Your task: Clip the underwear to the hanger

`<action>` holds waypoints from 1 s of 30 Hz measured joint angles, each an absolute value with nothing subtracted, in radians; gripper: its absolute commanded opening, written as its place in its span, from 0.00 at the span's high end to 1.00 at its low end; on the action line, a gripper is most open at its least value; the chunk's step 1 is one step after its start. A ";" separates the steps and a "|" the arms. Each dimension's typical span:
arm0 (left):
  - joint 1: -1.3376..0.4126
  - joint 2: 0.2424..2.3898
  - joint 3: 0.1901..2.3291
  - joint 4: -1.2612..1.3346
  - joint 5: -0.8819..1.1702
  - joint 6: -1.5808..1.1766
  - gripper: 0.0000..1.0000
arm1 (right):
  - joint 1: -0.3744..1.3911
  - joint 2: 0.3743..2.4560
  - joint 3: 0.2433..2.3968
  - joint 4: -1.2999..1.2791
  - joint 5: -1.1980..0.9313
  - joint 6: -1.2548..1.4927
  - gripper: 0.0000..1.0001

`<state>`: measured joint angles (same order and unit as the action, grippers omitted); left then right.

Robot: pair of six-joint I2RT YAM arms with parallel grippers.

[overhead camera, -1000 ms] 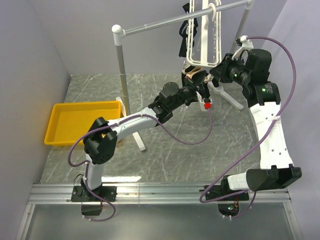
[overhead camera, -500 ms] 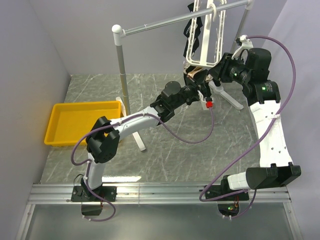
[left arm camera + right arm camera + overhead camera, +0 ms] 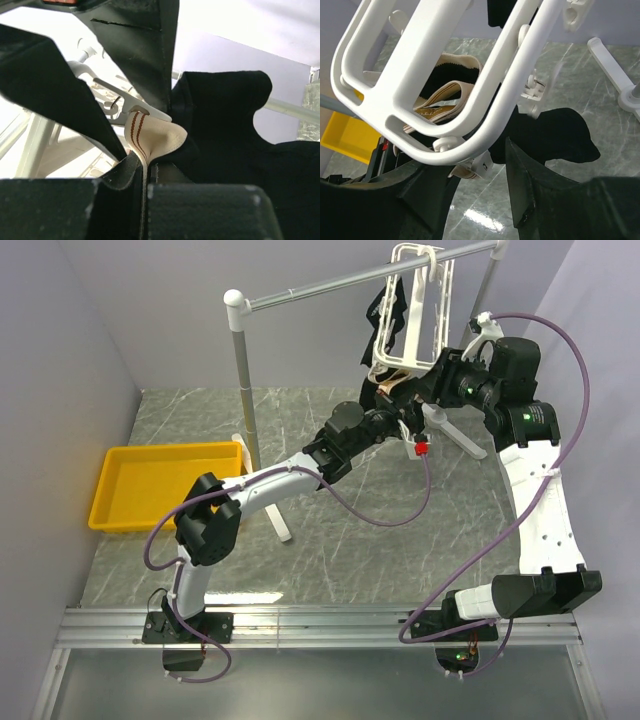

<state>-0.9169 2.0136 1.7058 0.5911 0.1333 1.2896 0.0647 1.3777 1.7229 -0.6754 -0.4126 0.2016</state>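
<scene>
No text, brand, number or sign can be read in any view. Left of centre in the right wrist view, the waistband (image 3: 454,93) of the underwear (image 3: 441,79) carries small dark marks, too blurred to read as letters.

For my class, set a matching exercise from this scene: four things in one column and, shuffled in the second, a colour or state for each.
Column one:
1. underwear
2. hanger
3. tray
4. right pincer

Column two:
a. yellow
b. jaws apart
c. black with a tan band
d. white

Pairs: 1-c, 2-d, 3-a, 4-b
</scene>
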 measured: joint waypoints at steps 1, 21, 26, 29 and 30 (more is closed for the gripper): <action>-0.917 2.014 1.706 0.592 0.134 1.290 0.98 | 0.065 1.378 1.723 -0.676 -0.413 0.201 0.43; -0.951 1.754 1.429 0.413 0.163 1.186 0.01 | 0.049 1.298 1.709 -0.718 -0.408 0.184 0.19; -0.973 1.621 1.378 0.290 0.174 1.108 0.01 | 0.035 1.232 1.675 -0.727 -0.408 0.173 0.18; -0.996 1.578 1.371 0.243 0.159 1.057 0.01 | 0.035 1.211 1.675 -0.729 -0.410 0.161 0.18; -1.003 1.573 1.371 0.237 0.151 1.045 0.01 | 0.035 1.203 1.674 -0.729 -0.411 0.158 0.18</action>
